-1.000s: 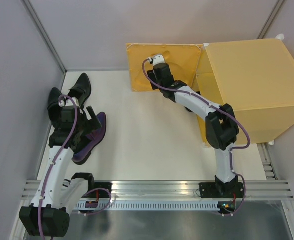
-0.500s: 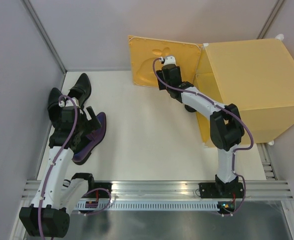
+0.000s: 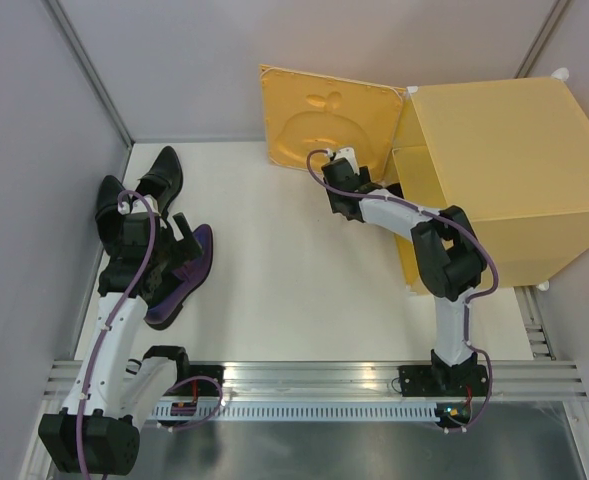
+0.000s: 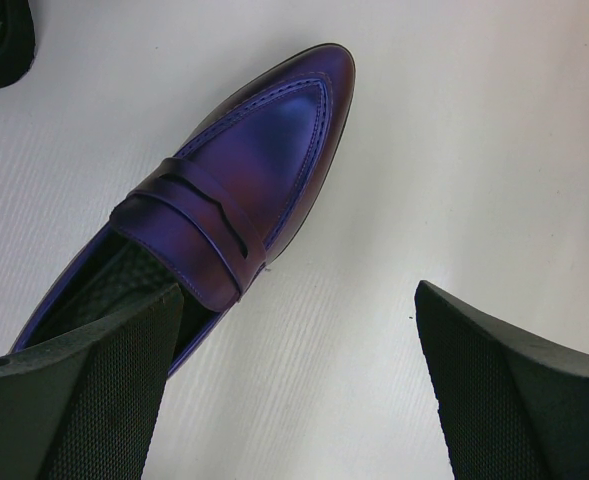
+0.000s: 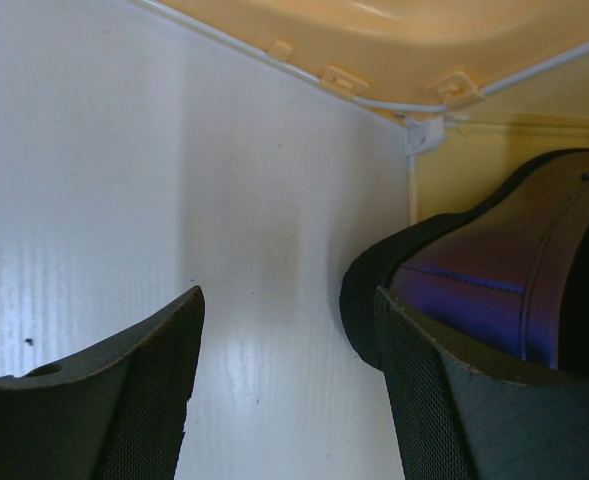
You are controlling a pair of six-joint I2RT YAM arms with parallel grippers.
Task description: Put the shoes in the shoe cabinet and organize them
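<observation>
The right gripper (image 5: 289,300) is parted and empty by the open door (image 3: 324,120), with one purple shoe (image 5: 474,280) just beside it, partly inside the mouth of the cabinet (image 3: 504,170) on the right. At the left, the left gripper (image 4: 296,300) hangs wide open over the second purple shoe (image 4: 244,190), with the black shoes (image 3: 159,175) beyond it. By my reckoning, one is only partly in and three are left.

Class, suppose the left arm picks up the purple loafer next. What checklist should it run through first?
1. Left pincer open: ok.
2. Purple loafer centred between its fingers: not ok, it sits by one finger.
3. Cabinet door open: ok.
4. Right pincer open and empty: ok.
5. Other purple shoe fully inside shoe cabinet: not ok.
</observation>
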